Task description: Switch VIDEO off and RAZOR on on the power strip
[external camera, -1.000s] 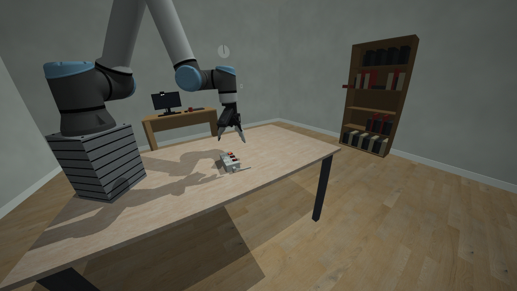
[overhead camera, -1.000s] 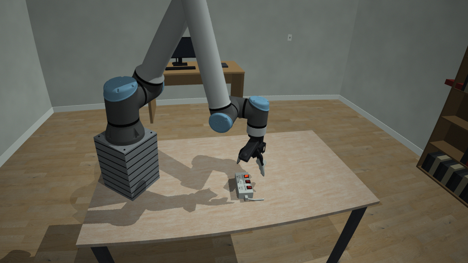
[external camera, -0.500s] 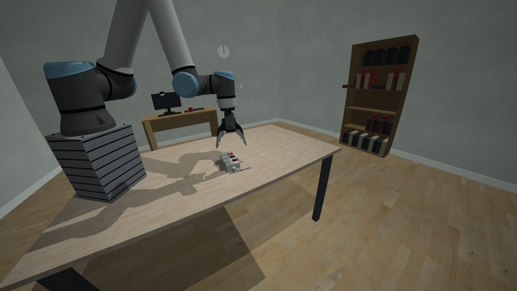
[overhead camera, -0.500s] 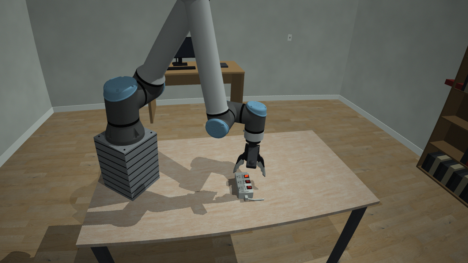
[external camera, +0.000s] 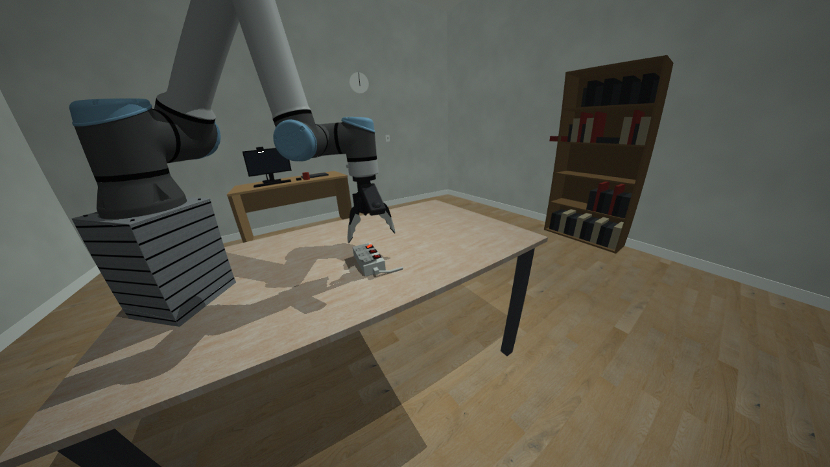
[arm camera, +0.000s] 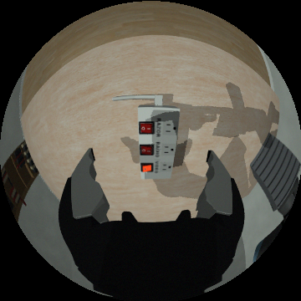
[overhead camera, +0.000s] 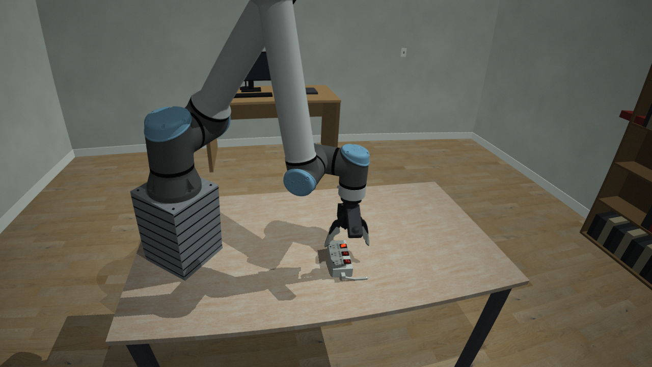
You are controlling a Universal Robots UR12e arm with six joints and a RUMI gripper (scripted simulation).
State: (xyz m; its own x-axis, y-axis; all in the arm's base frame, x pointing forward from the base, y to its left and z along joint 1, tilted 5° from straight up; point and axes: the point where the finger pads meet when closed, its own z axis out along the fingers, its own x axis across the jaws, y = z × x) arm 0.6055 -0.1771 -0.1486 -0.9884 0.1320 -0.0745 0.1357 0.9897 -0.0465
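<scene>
My gripper hangs wide open above the table, holding nothing. Just past my fingers the strip lies face up, lengthwise: VIDEO switch glowing nearest, RAZOR switch dark farthest, cord beyond.

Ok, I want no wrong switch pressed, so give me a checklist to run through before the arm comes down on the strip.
1. Power strip right way up, switches facing up: ok.
2. End effector open and empty: ok.
3. End effector above the strip, not touching it: ok.
4. VIDEO switch, the one nearest the end effector, glows bright, so it seems on and needs pressing: not ok yet.
5. RAZOR switch, at the cord end, looks dark, so it seems off: not ok yet.
6. Middle switch dark; leave it: ok.
</scene>
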